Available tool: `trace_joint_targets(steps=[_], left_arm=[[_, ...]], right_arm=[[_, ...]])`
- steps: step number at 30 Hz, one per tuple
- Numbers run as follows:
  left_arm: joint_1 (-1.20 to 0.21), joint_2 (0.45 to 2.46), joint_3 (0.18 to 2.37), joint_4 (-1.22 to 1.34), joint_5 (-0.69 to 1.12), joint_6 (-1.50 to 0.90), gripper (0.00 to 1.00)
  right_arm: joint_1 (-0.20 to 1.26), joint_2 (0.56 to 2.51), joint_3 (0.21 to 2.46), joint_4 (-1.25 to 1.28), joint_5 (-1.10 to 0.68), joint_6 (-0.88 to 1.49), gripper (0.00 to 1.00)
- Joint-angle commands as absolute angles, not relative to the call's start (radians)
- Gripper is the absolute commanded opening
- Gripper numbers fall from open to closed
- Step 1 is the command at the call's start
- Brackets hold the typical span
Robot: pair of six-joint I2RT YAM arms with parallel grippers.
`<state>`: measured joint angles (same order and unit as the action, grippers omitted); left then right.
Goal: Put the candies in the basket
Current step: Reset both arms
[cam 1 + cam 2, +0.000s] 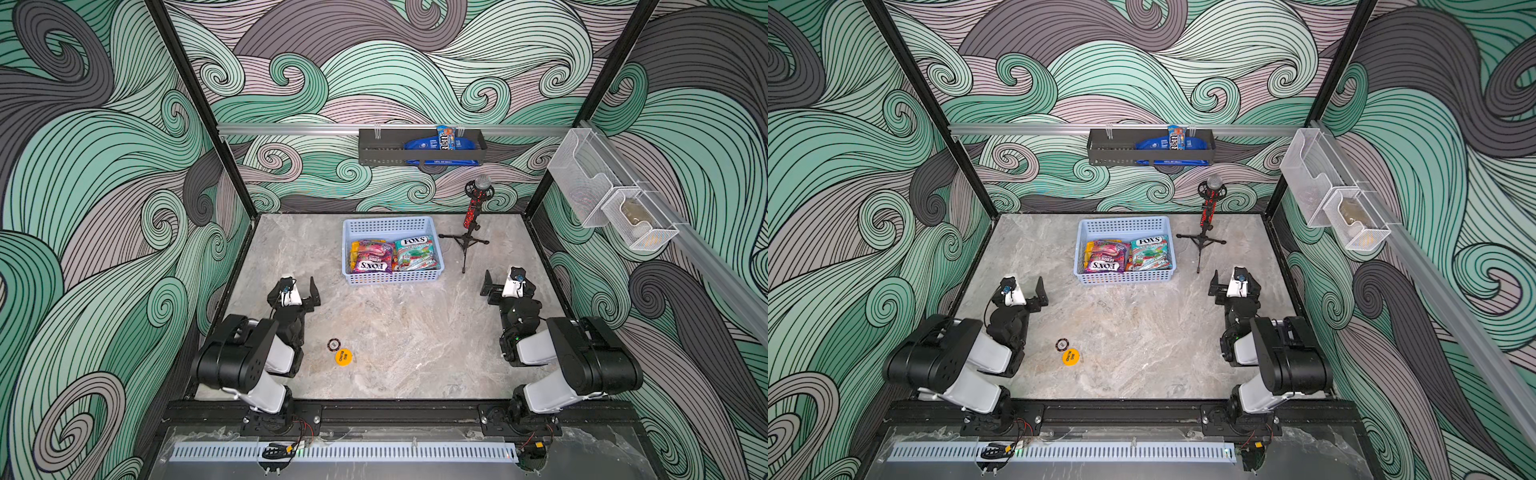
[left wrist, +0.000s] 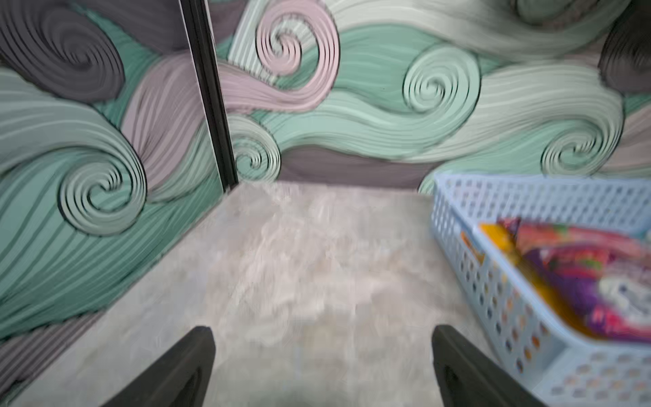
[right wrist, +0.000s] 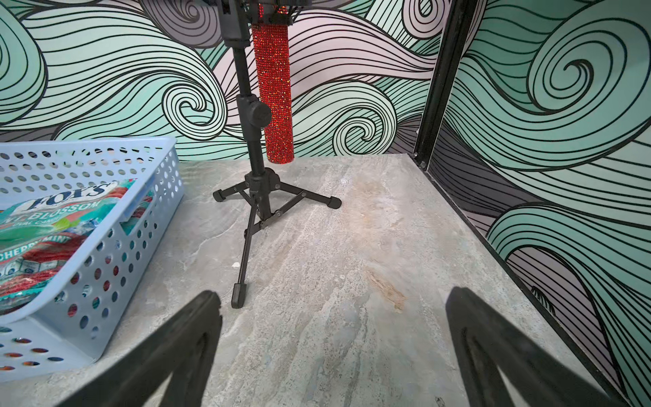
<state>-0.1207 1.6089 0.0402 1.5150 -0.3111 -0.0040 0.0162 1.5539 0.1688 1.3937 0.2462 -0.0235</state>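
While both sets of jaws stand wide apart and empty, the left gripper [image 1: 300, 287] and right gripper [image 1: 501, 282] hover near the side edges of the bench [image 1: 415, 332]; the candies [image 1: 392, 255] lie inside the basket [image 1: 388, 226], by its front edge.

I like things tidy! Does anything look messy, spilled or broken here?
Nothing is spilled or broken. The candies lie inside the basket, heaped crookedly over one another. The only strays are a yellow disc and a dark chip, loose on the table, far from the basket.
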Motion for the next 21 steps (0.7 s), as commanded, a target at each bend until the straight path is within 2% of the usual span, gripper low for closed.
trace_joint_targets(steps=[1,3,5,7,11,14,21], left_arm=[[-0.106,1.586,0.007,1.776,-0.343,-0.040,0.99],[-0.107,1.602,0.087,1.668,-0.305,0.000,0.99],[-0.106,1.568,0.205,1.386,-0.270,-0.023,0.99],[-0.103,1.521,0.223,1.265,-0.269,-0.047,0.99],[-0.105,1.596,0.163,1.511,-0.264,0.004,0.99],[-0.110,1.568,0.188,1.416,-0.280,-0.018,0.99],[-0.109,1.583,0.178,1.457,-0.276,-0.013,0.99]], right_arm=[[0.012,1.554,0.182,1.420,0.229,-0.028,1.00],[0.012,1.553,0.182,1.419,0.227,-0.028,1.00],[0.010,1.554,0.184,1.416,0.220,-0.026,1.00],[0.005,1.553,0.189,1.406,0.211,-0.025,1.00],[0.003,1.554,0.189,1.406,0.207,-0.024,1.00],[0.004,1.557,0.195,1.397,0.206,-0.025,1.00],[0.009,1.552,0.174,1.430,0.186,-0.041,1.00]])
